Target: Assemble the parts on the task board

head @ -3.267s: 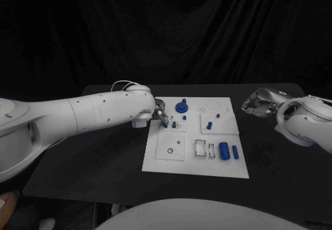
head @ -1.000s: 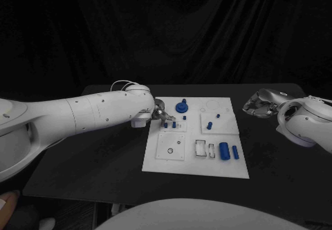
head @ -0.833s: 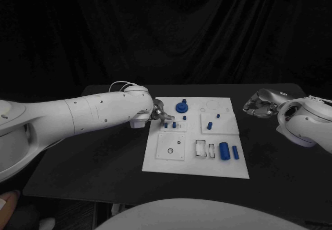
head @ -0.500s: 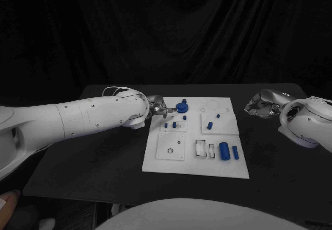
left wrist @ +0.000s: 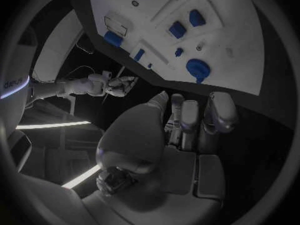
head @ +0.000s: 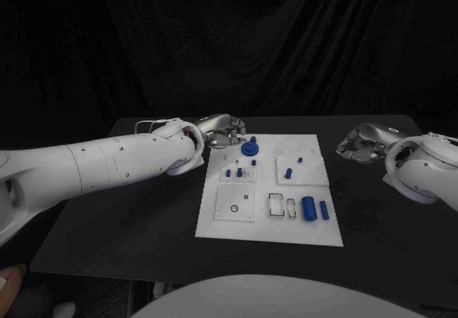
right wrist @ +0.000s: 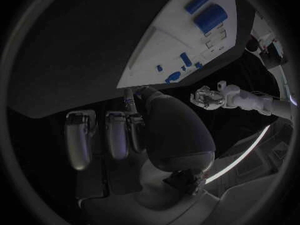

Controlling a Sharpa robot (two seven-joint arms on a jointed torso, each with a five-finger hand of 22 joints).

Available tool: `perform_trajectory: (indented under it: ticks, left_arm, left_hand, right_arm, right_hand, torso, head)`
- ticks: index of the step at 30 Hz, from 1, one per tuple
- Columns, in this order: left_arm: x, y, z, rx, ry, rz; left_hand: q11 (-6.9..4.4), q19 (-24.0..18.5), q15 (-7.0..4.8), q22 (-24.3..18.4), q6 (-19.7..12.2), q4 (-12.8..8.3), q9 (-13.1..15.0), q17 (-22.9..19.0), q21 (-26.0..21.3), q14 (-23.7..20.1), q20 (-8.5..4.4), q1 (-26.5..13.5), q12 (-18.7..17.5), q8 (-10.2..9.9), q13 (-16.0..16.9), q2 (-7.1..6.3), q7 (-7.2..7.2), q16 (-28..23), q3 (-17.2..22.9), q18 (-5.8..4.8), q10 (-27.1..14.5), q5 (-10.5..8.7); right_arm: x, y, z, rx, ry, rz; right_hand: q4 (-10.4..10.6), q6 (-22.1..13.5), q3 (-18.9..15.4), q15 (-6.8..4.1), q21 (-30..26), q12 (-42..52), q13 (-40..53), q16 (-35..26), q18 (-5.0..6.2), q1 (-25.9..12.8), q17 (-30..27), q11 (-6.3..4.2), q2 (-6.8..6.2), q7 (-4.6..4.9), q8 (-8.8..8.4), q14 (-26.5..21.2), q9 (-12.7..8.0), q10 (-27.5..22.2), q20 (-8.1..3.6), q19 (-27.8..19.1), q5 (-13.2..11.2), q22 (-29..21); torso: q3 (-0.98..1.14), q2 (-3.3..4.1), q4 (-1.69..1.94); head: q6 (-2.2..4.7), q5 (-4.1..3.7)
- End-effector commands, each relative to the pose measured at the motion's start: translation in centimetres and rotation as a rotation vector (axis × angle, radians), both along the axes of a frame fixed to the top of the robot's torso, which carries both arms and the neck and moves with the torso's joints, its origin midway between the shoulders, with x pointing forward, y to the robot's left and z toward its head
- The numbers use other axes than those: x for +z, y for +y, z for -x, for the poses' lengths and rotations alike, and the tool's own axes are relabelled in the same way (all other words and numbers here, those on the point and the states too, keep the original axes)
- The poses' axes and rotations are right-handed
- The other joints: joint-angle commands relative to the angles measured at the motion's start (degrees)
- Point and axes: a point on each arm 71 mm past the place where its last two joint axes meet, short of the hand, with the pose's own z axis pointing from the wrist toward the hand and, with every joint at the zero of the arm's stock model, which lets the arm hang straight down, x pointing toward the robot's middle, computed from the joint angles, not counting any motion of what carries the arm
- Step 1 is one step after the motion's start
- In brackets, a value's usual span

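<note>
The task board (head: pixel 270 195) is lying flat in the middle of the black worktop (head: pixel 143 212), carrying several blue parts. At its far left corner a round knob-like blue part (head: pixel 250 147) is standing upright. Nearer the middle, two small blue pegs (head: pixel 233 173) are standing in a raised square block, and another short peg (head: pixel 288 173) is standing in the neighbouring block to the right. Toward the near right, a thick blue cylinder (head: pixel 308 207) is lying on its side, with a thinner blue rod (head: pixel 324 211) lying just beside it.

The left hand (head: pixel 224 130) is hovering above the worktop just off the board's far left corner, near the knob but apart from it; its fingers (left wrist: pixel 187 117) are opening with nothing between them. The right hand (head: pixel 360 142) is hanging off the board's right edge, well apart from every part, its fingers (right wrist: pixel 115 135) folding in and holding nothing. Nothing is lying between either hand and the board.
</note>
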Motion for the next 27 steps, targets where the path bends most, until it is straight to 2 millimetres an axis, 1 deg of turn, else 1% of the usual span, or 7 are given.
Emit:
perform_trajectory:
  ticks: [1,3,6,10,14,19,27]
  left_arm:
    - [0.1,-1.3,0.4,-0.173,-0.041,-0.035]
    - [-0.1,-1.7,0.3,-0.212,-0.053,-0.084]
    - [-0.3,-2.3,-0.1,-0.262,-0.101,-0.160]
    - [-0.4,-3.1,-0.5,-0.316,-0.173,-0.242]
    - [-0.5,-3.9,-0.8,-0.352,-0.208,-0.301]
    - [-0.8,-4.9,-1.1,-0.371,-0.209,-0.339]
    - [-1.4,-6.1,-1.4,-0.383,-0.207,-0.389]
  left_hand:
    - [2.74,-1.3,2.47,8.1,-1.5,-0.9,-2.4,-2.0,-0.9,-1.7,1.65,2.8,-15.7,-3.6,-9.8,-1.91,0.46,-1.5,4.1,0.66,-12.0,-2.15]
    - [2.95,-1.4,2.00,8.1,-1.5,-1.2,-6.9,-2.6,-0.7,-1.5,2.10,3.8,-23.1,-7.0,-16.4,-3.61,0.32,-1.9,6.7,1.07,-16.7,-4.66]
    - [1.04,-0.3,1.04,8.2,0.5,-2.7,-14.1,-3.5,0.4,0.0,1.47,4.8,-27.3,-8.0,-21.8,-6.16,-3.75,-2.3,7.6,1.20,-19.8,-7.05]
    - [-0.37,1.3,-0.26,8.6,5.5,-3.3,-21.5,-5.2,1.7,1.0,0.32,4.1,-27.6,-7.7,-26.2,-8.83,-9.28,-3.2,6.9,0.91,-19.0,-2.99]
    - [-1.11,1.7,-0.82,8.7,7.6,-4.1,-26.1,-7.3,1.7,0.6,-0.23,4.0,-27.8,-7.8,-29.3,-9.72,-11.87,-4.0,7.1,0.81,-18.3,-1.58]
    - [-1.02,1.8,-0.70,8.7,8.0,-4.2,-27.7,-7.3,1.6,0.7,-0.26,3.4,-28.0,-7.7,-30.3,-10.12,-11.64,-3.8,6.8,0.80,-18.3,-1.54]
    - [-0.57,2.4,-0.51,8.9,9.5,-4.7,-30.0,-6.7,2.3,1.3,-0.21,3.0,-27.2,-7.6,-31.2,-10.48,-11.18,-3.1,6.7,0.65,-16.8,-1.38]
  right_arm:
    - [0.1,-0.1,0.1,-0.004,-0.021,-0.009]
    - [0.2,-0.1,0.1,-0.002,-0.028,-0.012]
    - [0.2,0.0,0.1,0.002,-0.035,-0.017]
    - [0.3,0.2,0.1,0.008,-0.039,-0.021]
    - [0.3,0.3,0.2,0.012,-0.042,-0.024]
    - [0.3,0.4,0.2,0.015,-0.044,-0.026]
    - [0.4,0.5,0.3,0.018,-0.048,-0.031]
  right_hand:
    - [0.0,-0.1,0.4,0.11,-0.2,0.4,15.1,-0.3,-0.19,0.4,12.9,0.26,0.06,0.19,-0.38,5.3,-0.1,5.9,-0.08,5.5,0.3,14.7]
    - [0.0,-0.1,0.4,0.11,-0.1,0.4,15.1,-0.2,-0.22,0.4,13.0,0.26,0.06,0.18,-0.36,5.3,-0.1,5.9,-0.08,5.6,0.3,14.7]
    - [0.0,0.0,0.4,0.11,0.0,0.4,15.1,-0.2,-0.25,0.4,13.0,0.26,0.05,0.18,-0.35,5.4,-0.1,5.9,-0.08,5.6,0.3,14.8]
    - [0.0,0.0,0.4,0.11,0.0,0.4,15.1,-0.2,-0.26,0.4,13.0,0.27,0.04,0.16,-0.30,5.4,-0.1,5.9,-0.08,5.7,0.3,14.8]
    - [0.0,0.0,0.4,0.11,0.0,0.4,15.1,-0.2,-0.26,0.4,13.0,0.27,0.04,0.16,-0.30,5.4,-0.1,5.9,-0.08,5.7,0.3,14.8]
    - [0.0,0.1,0.4,0.11,0.1,0.4,15.1,-0.1,-0.28,0.4,13.1,0.27,0.00,0.15,-0.26,5.4,0.0,5.9,-0.08,5.7,0.3,14.8]
    - [0.0,0.1,0.4,0.11,0.1,0.4,15.1,-0.1,-0.28,0.4,13.1,0.27,0.00,0.15,-0.26,5.4,0.0,5.9,-0.08,5.7,0.3,14.8]
  torso:
    - [0.01,-0.02,-0.01]
    - [0.05,-0.04,-0.04]
    - [0.02,0.00,0.00]
    - [0.00,0.00,-0.02]
    - [0.01,0.04,-0.11]
    - [-0.04,0.15,-0.11]
    - [-0.25,0.87,-0.77]
  head:
    - [-0.01,-0.24]
    - [-0.01,-0.33]
    - [-0.01,-0.93]
    - [-0.01,-1.56]
    - [-0.01,-2.00]
    - [-0.01,-2.36]
    - [-0.01,-1.98]
